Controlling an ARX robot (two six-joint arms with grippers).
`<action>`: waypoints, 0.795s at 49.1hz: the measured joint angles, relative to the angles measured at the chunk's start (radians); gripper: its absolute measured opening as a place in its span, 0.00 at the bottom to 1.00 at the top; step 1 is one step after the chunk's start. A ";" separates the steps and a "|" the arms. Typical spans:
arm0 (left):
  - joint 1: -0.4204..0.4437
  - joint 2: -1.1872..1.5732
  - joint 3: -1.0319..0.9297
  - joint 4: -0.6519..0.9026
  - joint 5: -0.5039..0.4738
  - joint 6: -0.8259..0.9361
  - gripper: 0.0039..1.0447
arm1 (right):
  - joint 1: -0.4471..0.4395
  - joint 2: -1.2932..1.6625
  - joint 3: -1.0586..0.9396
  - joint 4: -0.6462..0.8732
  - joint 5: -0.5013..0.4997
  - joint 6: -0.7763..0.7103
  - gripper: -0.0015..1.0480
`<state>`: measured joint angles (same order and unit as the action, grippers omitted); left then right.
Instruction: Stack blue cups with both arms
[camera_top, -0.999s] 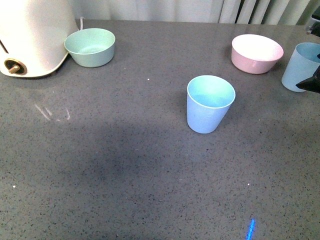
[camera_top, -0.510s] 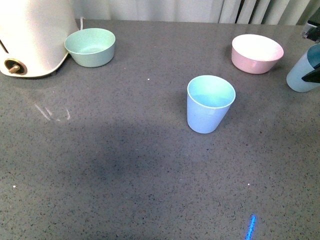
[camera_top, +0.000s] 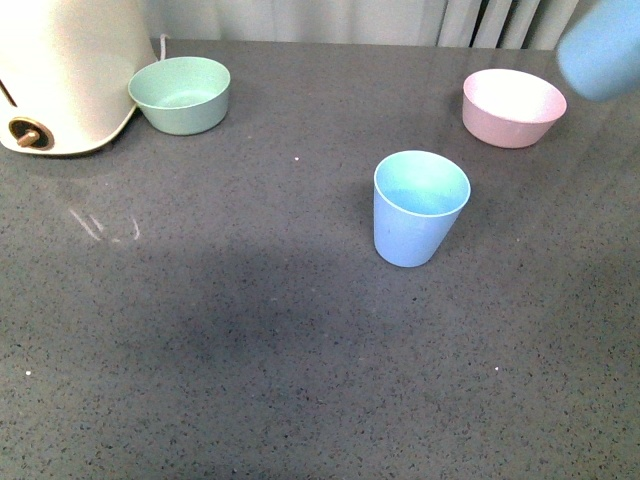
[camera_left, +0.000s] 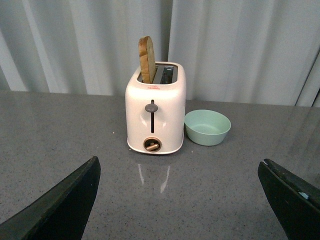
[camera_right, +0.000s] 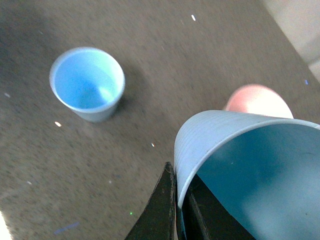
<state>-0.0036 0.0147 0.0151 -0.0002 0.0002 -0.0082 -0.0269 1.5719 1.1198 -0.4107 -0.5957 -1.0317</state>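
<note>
The right gripper (camera_right: 181, 200) is clamped on the rim of one blue cup (camera_right: 240, 160) — one finger inside, one outside — holding it aloft near the pink bowl (camera_top: 514, 107). The left gripper (camera_left: 178, 170) hangs spread wide and empty. The other cup (camera_top: 421, 208) stands upright in the middle of the counter (camera_top: 250, 330). It looks like thin, light plastic, likely smooth — a rim pinch suits it, though the wall may flex.

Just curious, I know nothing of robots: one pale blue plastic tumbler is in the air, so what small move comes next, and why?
Probably carry the lifted light blue plastic tumbler leftward until it hangs over the matching upright tumbler mid-table. The right jaws pinch its rim, but it is off to the right.
</note>
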 joint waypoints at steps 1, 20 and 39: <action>0.000 0.000 0.000 0.000 0.000 0.000 0.92 | 0.018 -0.010 -0.002 -0.004 -0.008 0.006 0.02; 0.000 0.000 0.000 0.000 0.000 0.000 0.92 | 0.250 0.048 -0.005 0.003 0.034 0.075 0.02; 0.000 0.000 0.000 0.000 0.000 0.000 0.92 | 0.298 0.105 -0.028 0.029 0.069 0.097 0.02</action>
<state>-0.0036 0.0147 0.0151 -0.0002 0.0002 -0.0082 0.2707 1.6772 1.0920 -0.3813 -0.5270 -0.9344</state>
